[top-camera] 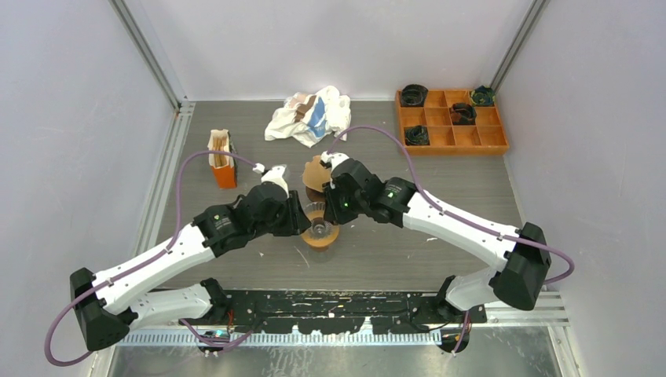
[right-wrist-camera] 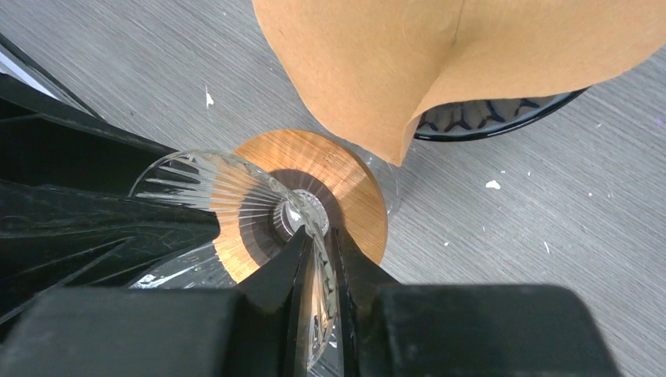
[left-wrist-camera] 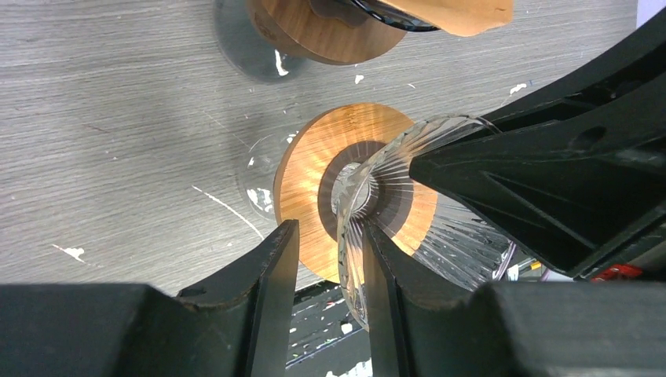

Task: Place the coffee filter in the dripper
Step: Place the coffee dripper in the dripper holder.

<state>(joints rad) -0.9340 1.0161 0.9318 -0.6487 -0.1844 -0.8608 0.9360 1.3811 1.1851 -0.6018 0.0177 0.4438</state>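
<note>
**A:** Where is the coffee filter (right-wrist-camera: 408, 71) sitting?

**B:** Outside the dripper (right-wrist-camera: 200, 177). It is draping over a dark-rimmed round thing (right-wrist-camera: 503, 118) just behind it on the worktop (right-wrist-camera: 550, 236).

**A:** And the grippers?

**B:** The right gripper (right-wrist-camera: 320, 236) is pinching the dripper's glass rim in narrow jaws. The left gripper (left-wrist-camera: 328, 232) is straddling the opposite rim, jaws slightly apart.

**A:** Other containers?

**B:** The orange tray (top-camera: 475, 137) is holding black pieces (top-camera: 413, 96) in four compartments. The orange holder (top-camera: 224, 174) is carrying paper filters (top-camera: 219, 145).

Table (top-camera: 440, 255) with dripper (top-camera: 320, 234), tray (top-camera: 459, 149), bag (top-camera: 308, 115)
</note>
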